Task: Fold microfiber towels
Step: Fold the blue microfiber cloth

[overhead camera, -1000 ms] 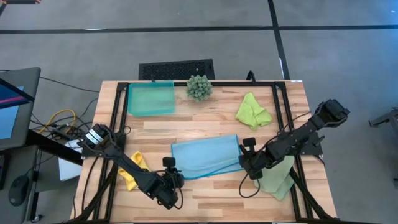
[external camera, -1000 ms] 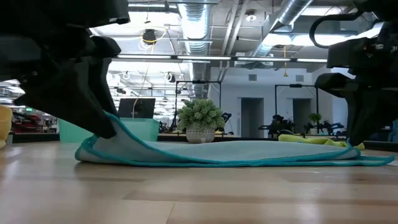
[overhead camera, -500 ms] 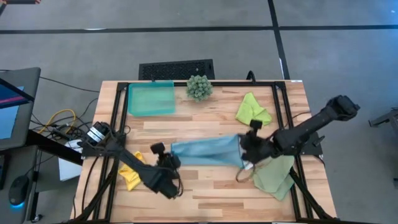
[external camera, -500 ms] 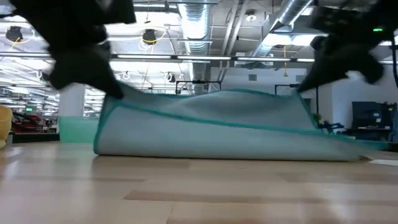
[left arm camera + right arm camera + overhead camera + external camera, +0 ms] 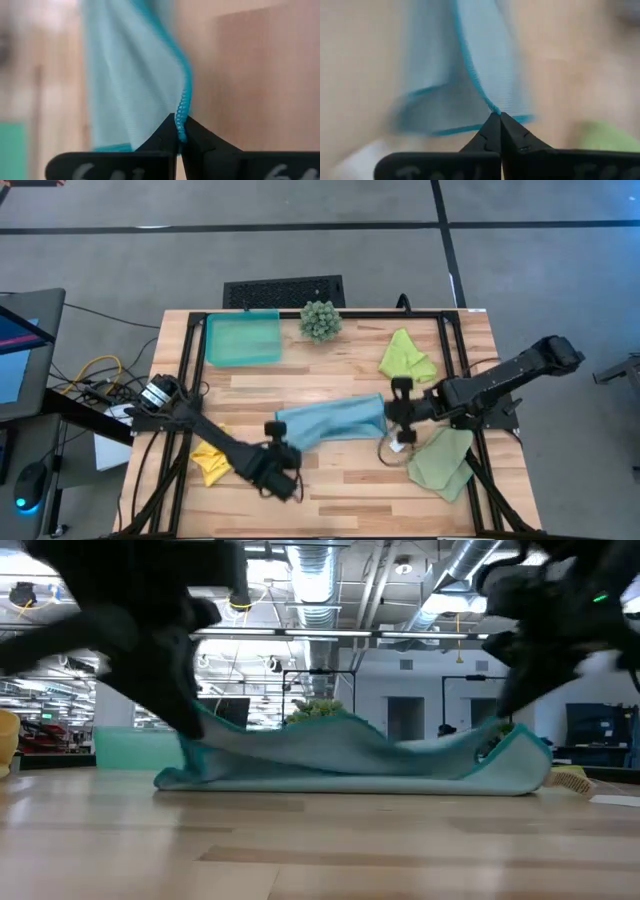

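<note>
Blue towel (image 5: 330, 423): lying mid-worktop, long axis running left to right, being carried by both front corners.
Left end effector (image 5: 274, 430): clamping shut on the stitched hem at the left front corner, towel stretching away from the fingertips toward the right end effector.
Right end effector (image 5: 397, 412): pinching closed on the right front corner, likewise pointing across the cloth.
Fold line: judging the next move as both corners travelling straight away, over the far hem, neither arm nearer.
Worktop (image 5: 340, 375): wood, bare just beyond the far hem.
Risk: sagging middle (image 5: 350, 745) possibly bunching.
</note>
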### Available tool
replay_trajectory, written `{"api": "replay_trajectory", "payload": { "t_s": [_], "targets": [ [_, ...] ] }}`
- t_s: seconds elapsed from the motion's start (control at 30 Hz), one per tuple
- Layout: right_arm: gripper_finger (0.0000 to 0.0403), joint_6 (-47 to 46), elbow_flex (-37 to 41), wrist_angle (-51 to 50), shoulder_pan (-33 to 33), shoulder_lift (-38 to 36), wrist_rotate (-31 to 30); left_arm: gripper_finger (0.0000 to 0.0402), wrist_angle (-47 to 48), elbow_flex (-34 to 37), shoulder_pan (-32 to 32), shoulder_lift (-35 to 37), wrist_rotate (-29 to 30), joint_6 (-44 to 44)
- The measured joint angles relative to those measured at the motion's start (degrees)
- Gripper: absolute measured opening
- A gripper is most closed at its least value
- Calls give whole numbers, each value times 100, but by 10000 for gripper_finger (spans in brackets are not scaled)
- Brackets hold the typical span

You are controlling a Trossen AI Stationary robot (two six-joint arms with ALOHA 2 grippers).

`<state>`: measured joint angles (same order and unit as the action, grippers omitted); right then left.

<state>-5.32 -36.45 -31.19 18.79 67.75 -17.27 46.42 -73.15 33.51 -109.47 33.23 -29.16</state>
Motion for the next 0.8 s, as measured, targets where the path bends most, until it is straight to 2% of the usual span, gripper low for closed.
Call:
{"api": "replay_trajectory", "payload": {
  "t_s": [0.07, 0.2, 0.27, 0.33, 0.5, 0.7, 0.8],
  "targets": [
    [12, 89, 0, 122, 314, 0, 213, 0, -7, -107, 181, 30, 293, -74],
    [10, -75, -85, 125, 694, 0, -228, 0, 308, -124, 319, 241, 1255, -681],
    [9, -202, -185, 63, 826, -3, -371, 0, 435, -124, 317, 373, 1381, -968],
    [11, -266, -295, -72, 1026, -93, -265, 0, 348, -124, 347, 503, 1359, -973],
    [15, -183, -601, -23, 1706, -335, 316, 0, -299, -124, 672, 897, 1246, -230],
    [8, -111, -1037, 321, 2697, -570, 349, 0, -1644, -128, 1057, 1355, 1248, 824],
    [8, -23, -1205, 869, 3177, -630, 320, 0, -2358, -128, 1232, 1460, 1249, 1337]
  ]
}}
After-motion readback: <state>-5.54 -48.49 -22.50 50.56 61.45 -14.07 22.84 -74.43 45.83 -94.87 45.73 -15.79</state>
